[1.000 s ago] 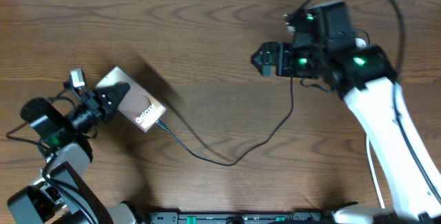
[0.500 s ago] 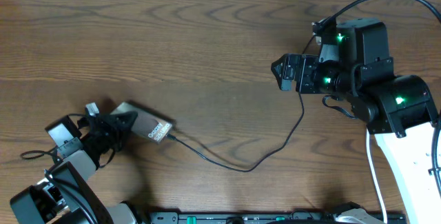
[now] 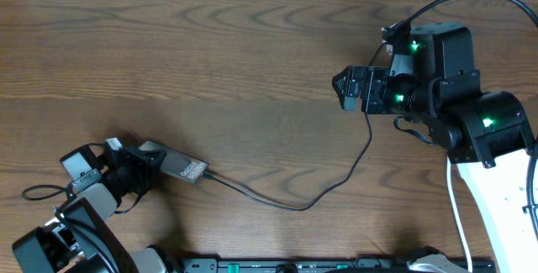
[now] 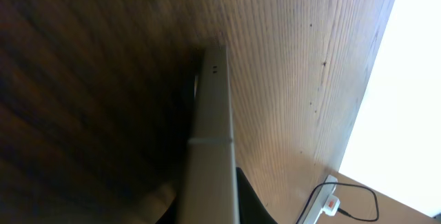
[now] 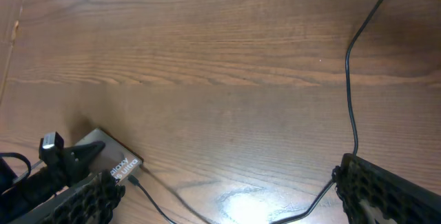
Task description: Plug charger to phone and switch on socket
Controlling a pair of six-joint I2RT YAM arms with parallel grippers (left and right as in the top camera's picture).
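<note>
Plainly, the phone [image 3: 183,168] sits toward 8 o'clock on the surface [image 3: 210,55], with its long axis running roughly from 10 o'clock to 4 o'clock. The left tool [image 3: 145,168] is clamped on its 10 o'clock end. In the left wrist view the phone shows edge-on as a grey slab, and I cannot tell whether it touches the wood.

The charger [image 3: 294,207] meets the phone's 4 o'clock end, and its tip looks seated there (the right wrist view shows it right against the edge by the lettering). From there it sags toward 5 o'clock, then climbs toward 1 o'clock and passes under the right tool [image 3: 343,90].

The right tool hangs at about 2 o'clock, pointing to 9 o'clock, with its fingers spread wide and nothing between them.

The socket [image 4: 332,202] appears only as a small white shape with a red mark in the far corner of the left wrist view. It is well apart from the phone and absent from the overhead view.

I judge the free right arm better placed for the switch, though which arm is nearer cannot be settled.

Count: one phone, one charger, one socket, two tools.
</note>
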